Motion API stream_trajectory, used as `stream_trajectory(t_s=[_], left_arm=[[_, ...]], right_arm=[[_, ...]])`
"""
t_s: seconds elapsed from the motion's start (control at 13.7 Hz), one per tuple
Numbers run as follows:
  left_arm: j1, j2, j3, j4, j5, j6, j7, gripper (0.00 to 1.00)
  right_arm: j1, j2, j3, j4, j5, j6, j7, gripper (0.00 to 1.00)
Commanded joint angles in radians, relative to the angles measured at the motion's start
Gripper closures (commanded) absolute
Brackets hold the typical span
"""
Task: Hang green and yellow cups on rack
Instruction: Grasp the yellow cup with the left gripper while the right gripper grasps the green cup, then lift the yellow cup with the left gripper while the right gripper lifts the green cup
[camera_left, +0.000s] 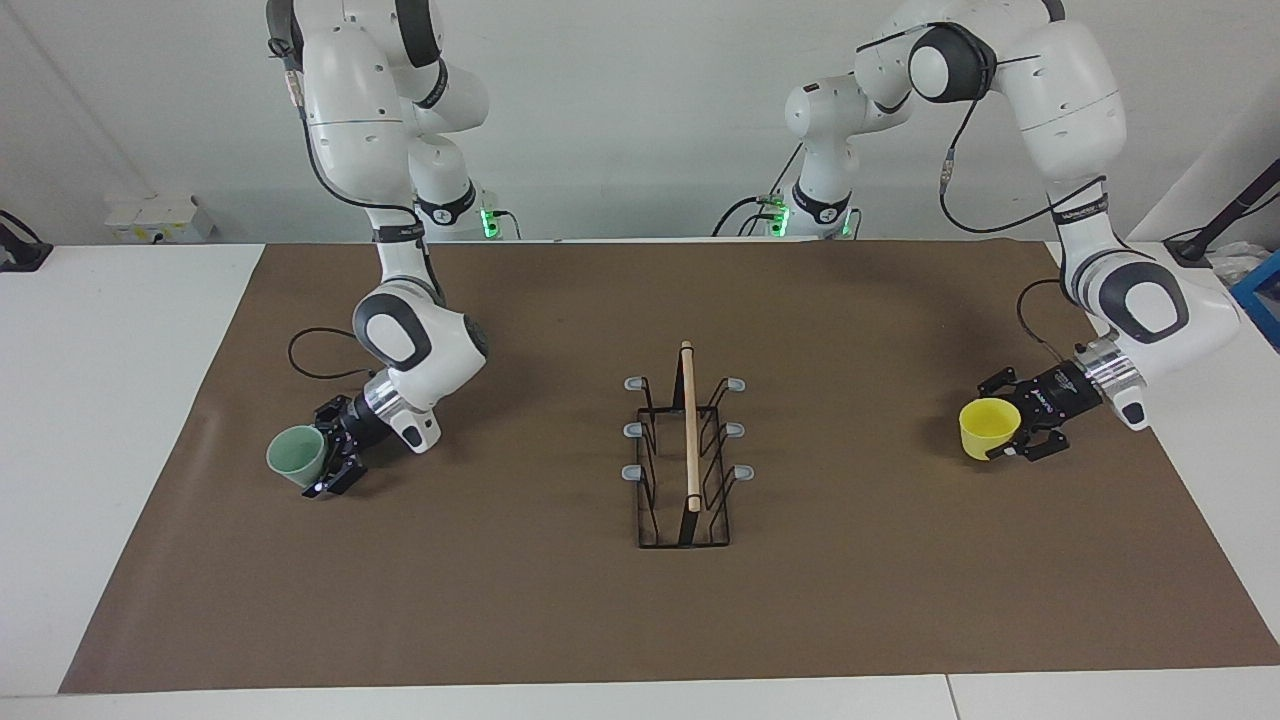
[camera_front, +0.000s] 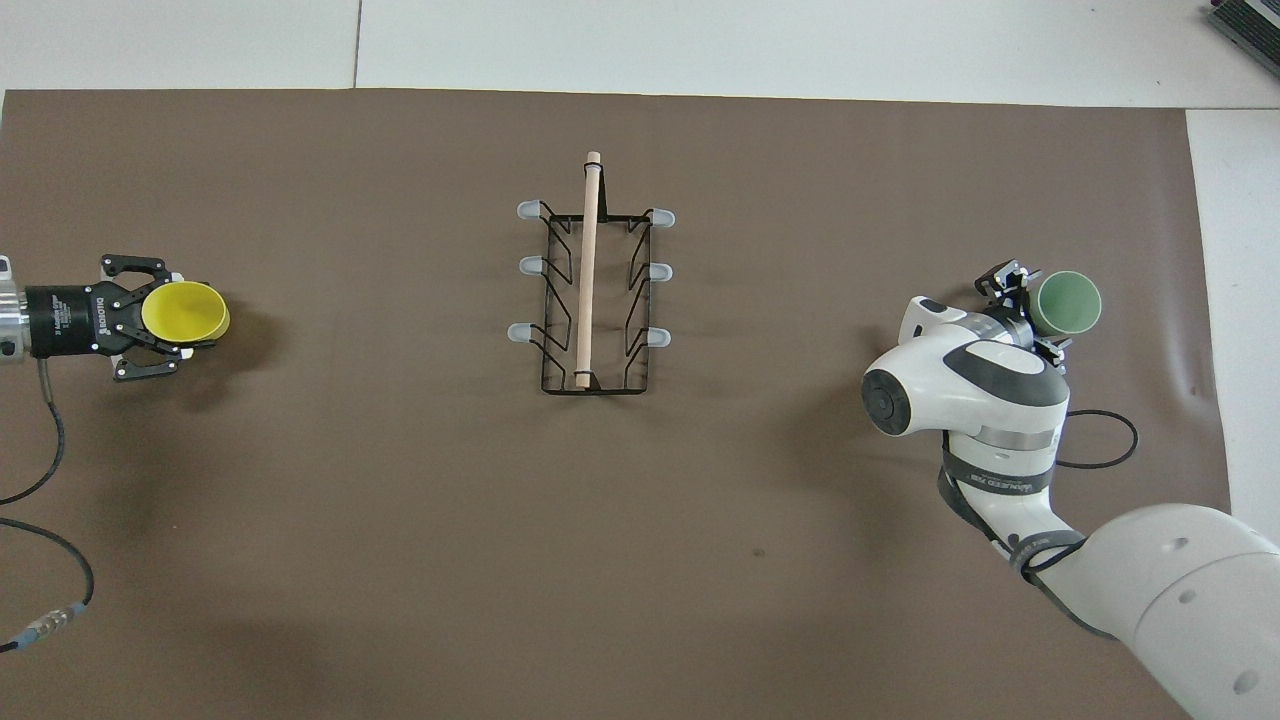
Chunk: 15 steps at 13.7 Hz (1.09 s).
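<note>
In the facing view, the yellow cup (camera_left: 988, 428) is seen gripped by the left hand (camera_left: 1008, 432) near the left arm's end of the desk (camera_left: 100, 450), its mouth turned up and away from the wrist. The green cup (camera_left: 296, 457) is met at its side by the right hand (camera_left: 325, 462), whose fingers stand wide about it; whether it is lifted cannot be told. The rack (camera_left: 686, 455) stands between them at mid-desk, its wooden rod running toward and away from the robots, three pegs along each side. In the overhead view, each cup is seen well apart from the rack and level with its pegs, so a sideways carry inward is judged to be called for, each arm nearer its own row of pegs.
</note>
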Motion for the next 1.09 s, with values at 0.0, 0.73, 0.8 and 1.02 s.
stream_trajectory(t_s=[0.0, 0.73, 0.8, 1.02], left_arm=[[-0.024, -0.049, 0.009, 0.015, -0.001, 0.026, 0.005, 1.00], [-0.095, -0.247, 0.004, 0.048, 0.216, 0.026, -0.011, 1.00], [-0.096, -0.274, -0.003, 0.048, 0.262, 0.026, -0.021, 1.00], [-0.093, -0.340, -0.081, 0.049, 0.374, 0.032, -0.026, 1.00]], right_arm=[[-0.020, -0.018, 0.007, -0.024, -0.045, 0.024, 0.022, 0.22], [-0.005, -0.018, 0.009, -0.012, -0.032, 0.018, 0.007, 0.71], [-0.005, -0.022, 0.009, -0.012, -0.027, 0.021, -0.011, 0.71], [-0.011, -0.056, 0.015, 0.007, 0.121, 0.070, -0.094, 0.71]])
